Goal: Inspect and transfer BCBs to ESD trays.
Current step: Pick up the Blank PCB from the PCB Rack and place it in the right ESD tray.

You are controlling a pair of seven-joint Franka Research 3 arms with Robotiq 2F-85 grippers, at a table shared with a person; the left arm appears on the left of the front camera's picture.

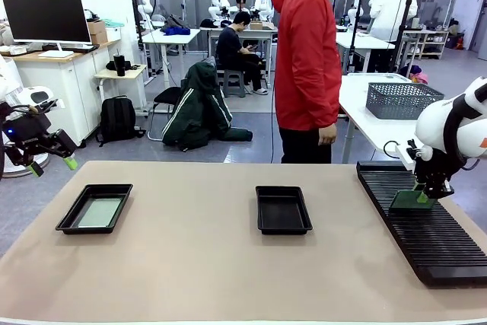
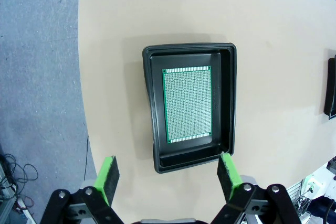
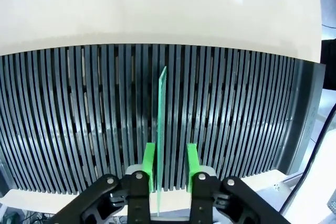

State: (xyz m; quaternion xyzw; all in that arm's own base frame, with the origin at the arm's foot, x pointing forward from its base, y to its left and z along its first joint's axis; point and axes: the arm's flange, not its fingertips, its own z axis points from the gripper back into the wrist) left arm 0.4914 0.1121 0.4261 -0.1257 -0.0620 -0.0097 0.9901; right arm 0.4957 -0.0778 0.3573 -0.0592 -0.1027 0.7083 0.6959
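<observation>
- While your left gripper (image 1: pixel 49 154) hangs off the table's 9 o'clock edge with its fingers spread wide and empty, the step in hand belongs to the other arm. Leave this one parked.
- At 9 o'clock on the table, the left ESD tray (image 1: pixel 67 216) holds a flat BCB (image 2: pixel 188 104) lying on its floor, clear of the rim all round. Treat that tray as filled.
- The middle ESD tray (image 1: pixel 283 211), at 6 o'clock from the person, is bare. I judge it the likely home for the next board.
- At 3 o'clock your right gripper (image 3: pixel 170 163) straddles an upright BCB (image 3: pixel 161 103) standing on edge in the slotted rack (image 3: pixel 63 119). The fingers are narrowly apart. One green pad (image 3: pixel 149 163) sits just beside the board and a gap shows at the other, so this is not yet a pinch.
- Centre the board between the pads before you squeeze. Then lift straight up along the slot, because a tilt could jam the thin board against the ribs.
- The table (image 1: pixel 190 279) has a plain tan top, with open space between the trays and the rack.
- Around the room there is a monitor (image 1: pixel 46 17) at 10 o'clock and the person (image 1: pixel 308 58) in a red jacket at 12 o'clock. A grey mesh basket (image 1: pixel 402 100) sits on a white table (image 1: pixel 365 123) at 2 o'clock.
</observation>
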